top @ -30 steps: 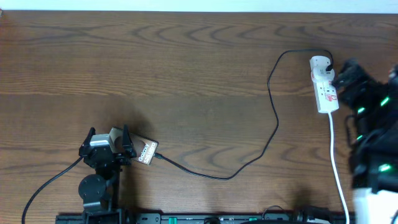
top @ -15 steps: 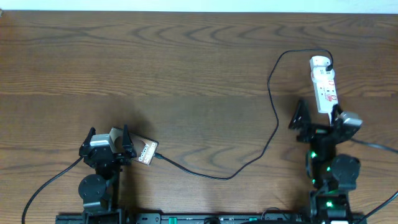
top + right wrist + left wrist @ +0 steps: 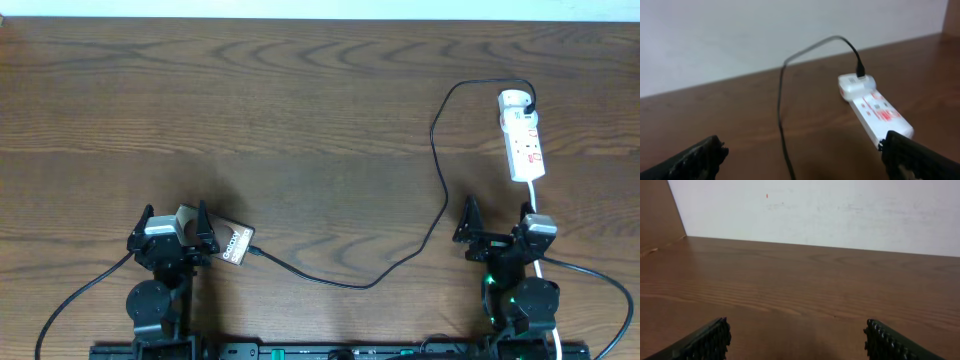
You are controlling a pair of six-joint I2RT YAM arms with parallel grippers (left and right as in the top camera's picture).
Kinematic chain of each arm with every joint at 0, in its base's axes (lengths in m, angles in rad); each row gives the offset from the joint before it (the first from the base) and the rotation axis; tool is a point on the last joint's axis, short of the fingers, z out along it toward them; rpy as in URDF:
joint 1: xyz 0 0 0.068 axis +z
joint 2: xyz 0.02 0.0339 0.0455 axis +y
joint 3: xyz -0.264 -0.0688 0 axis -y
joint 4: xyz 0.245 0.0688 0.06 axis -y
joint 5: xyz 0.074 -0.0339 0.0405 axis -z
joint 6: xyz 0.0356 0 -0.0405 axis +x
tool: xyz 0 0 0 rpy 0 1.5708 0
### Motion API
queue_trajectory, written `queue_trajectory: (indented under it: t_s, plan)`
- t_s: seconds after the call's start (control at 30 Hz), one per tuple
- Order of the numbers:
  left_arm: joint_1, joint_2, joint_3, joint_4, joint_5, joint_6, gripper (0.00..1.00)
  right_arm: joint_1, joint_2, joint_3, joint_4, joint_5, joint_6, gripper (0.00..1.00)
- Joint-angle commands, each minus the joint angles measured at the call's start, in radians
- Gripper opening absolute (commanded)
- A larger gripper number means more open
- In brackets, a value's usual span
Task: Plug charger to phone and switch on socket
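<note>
The phone (image 3: 236,243) lies flat, a little turned, on the table (image 3: 300,130) near its front edge, just beside the left gripper (image 3: 172,228), whose jaws stand wide and hold nothing. The charger (image 3: 437,180) meets the phone's edge with its small tip; it looks plugged in, but whether it is fully seated is too small to tell. From there the thin black cable runs to the right, bends away, and ends at the far end of the socket (image 3: 523,135). The right gripper (image 3: 498,222) is also near the front edge, released and empty, well short of the socket that its wrist view shows ahead. I judge the plugging done or nearly so, and the right arm drawing back. The next move calls for the right arm to reach forward and press a fingertip on the red-marked switch, gently, because the socket may slide.
</note>
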Motion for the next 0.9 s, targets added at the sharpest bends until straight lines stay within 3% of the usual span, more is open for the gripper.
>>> queue_trajectory:
  t_s: [0.0, 0.2, 0.87]
  plan:
    - [0.004, -0.005, -0.014, -0.039, 0.027, 0.006, 0.85, 0.009, -0.068, -0.001, -0.038, 0.003, -0.070, 0.99]
    - [0.004, -0.005, -0.014, -0.038, 0.027, 0.006, 0.85, 0.009, -0.072, -0.001, -0.043, -0.037, -0.179, 0.99]
    - [0.004, -0.005, -0.014, -0.039, 0.027, 0.006, 0.85, 0.015, -0.072, -0.001, -0.042, -0.039, -0.182, 0.99]
